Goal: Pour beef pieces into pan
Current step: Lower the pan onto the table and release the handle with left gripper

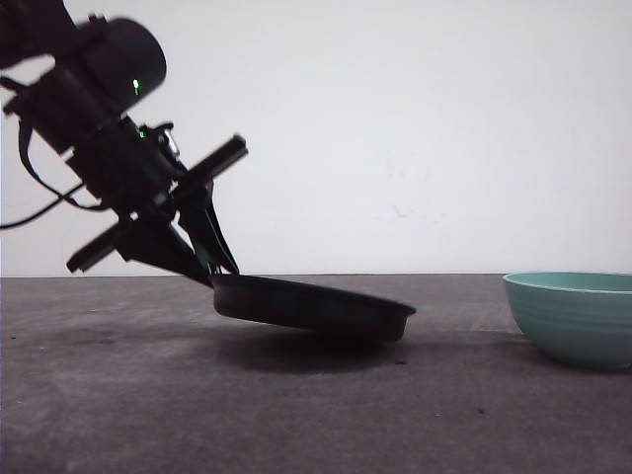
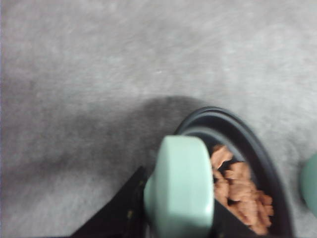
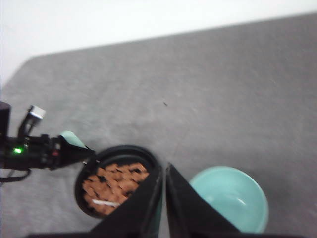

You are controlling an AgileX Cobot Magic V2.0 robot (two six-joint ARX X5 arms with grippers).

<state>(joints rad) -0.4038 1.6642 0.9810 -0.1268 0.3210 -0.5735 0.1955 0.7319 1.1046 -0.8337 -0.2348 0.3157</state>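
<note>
The black pan point(image 1: 316, 306) hangs tilted, its handle side raised and its far rim low near the table. My left gripper point(image 1: 212, 267) is shut on the pan's mint-green handle point(image 2: 181, 188), with a black finger point(image 2: 124, 208) beside it. Reddish-brown beef pieces point(image 2: 240, 193) lie heaped inside the pan point(image 2: 233, 121). In the right wrist view, from high above, the beef pieces point(image 3: 114, 186) cover the floor of the pan point(image 3: 124, 149), and the left gripper point(image 3: 74, 151) reaches in at its edge. My right gripper point(image 3: 165, 171) is shut, nothing between its fingers.
A teal ribbed bowl point(image 1: 573, 316) stands on the table to the right of the pan, and it looks empty point(image 3: 228, 193). The grey table point(image 1: 148, 395) stretches open in front and to the left. A white wall lies behind.
</note>
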